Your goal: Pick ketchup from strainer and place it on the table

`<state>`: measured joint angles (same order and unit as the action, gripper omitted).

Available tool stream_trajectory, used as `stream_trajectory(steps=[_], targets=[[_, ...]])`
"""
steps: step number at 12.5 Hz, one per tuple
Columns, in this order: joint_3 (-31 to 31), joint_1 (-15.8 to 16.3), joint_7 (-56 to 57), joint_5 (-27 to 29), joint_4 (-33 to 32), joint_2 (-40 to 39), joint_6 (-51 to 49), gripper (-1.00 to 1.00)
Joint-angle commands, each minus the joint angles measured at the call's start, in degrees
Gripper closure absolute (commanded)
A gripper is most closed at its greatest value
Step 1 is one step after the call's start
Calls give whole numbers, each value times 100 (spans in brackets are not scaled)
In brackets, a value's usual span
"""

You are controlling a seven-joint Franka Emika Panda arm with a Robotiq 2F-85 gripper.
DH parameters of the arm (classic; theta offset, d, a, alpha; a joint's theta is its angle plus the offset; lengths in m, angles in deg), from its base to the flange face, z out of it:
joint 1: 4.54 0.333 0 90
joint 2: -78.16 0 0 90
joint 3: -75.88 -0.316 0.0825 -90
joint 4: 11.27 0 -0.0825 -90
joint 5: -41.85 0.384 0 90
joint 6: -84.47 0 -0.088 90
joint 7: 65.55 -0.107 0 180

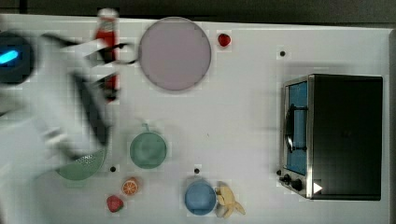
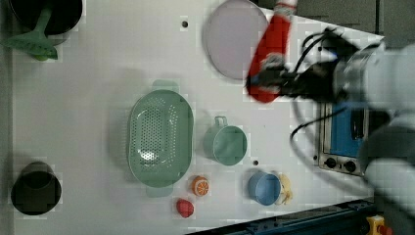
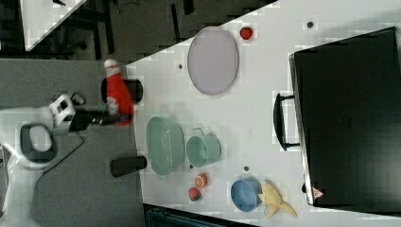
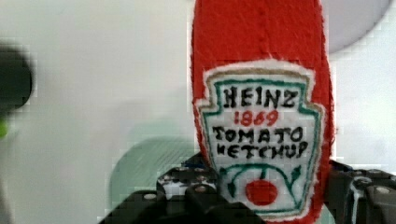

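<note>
1. Up above the worktop (image 2: 98,73), the gripper (image 2: 266,81) was clamped on the ketchup (image 2: 269,49), jaws pinching it down by the labelled base, cap pointing away from the arm.
2. Wrist view was pretty much all bottle: the ketchup (image 4: 261,93) sat right between the gripper (image 4: 271,196) fingers, with its white Heinz label facing the camera.
3. The strainer (image 2: 159,139) was sitting on the worktop with nothing in it, so the ketchup was well clear of it, off toward the left view's upper right.
4. In the left view the bottle overlapped the edge of the pale round plate (image 2: 232,39).
5. Just beside the strainer, on the left view's right, stood a teal cup (image 2: 226,143). An orange slice (image 2: 199,186) and a strawberry (image 2: 184,208) lay near the strainer's end.
6. Further along were a blue bowl (image 2: 264,187) with a banana (image 2: 285,188) touching it, and a toaster oven (image 1: 336,135) at the top view's right.
</note>
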<state>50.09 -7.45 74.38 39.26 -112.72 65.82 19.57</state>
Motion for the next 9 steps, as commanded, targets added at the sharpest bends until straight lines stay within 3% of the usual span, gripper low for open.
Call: stream_trajectory(steps=[1,5,9], targets=[[894,-515,1071,-13,-35,-150,-51,-21],[2000,-556,2207,-14,-345,-215,-36,-21],[2495,-568,2379,-13,-1205,-217,427,-21]])
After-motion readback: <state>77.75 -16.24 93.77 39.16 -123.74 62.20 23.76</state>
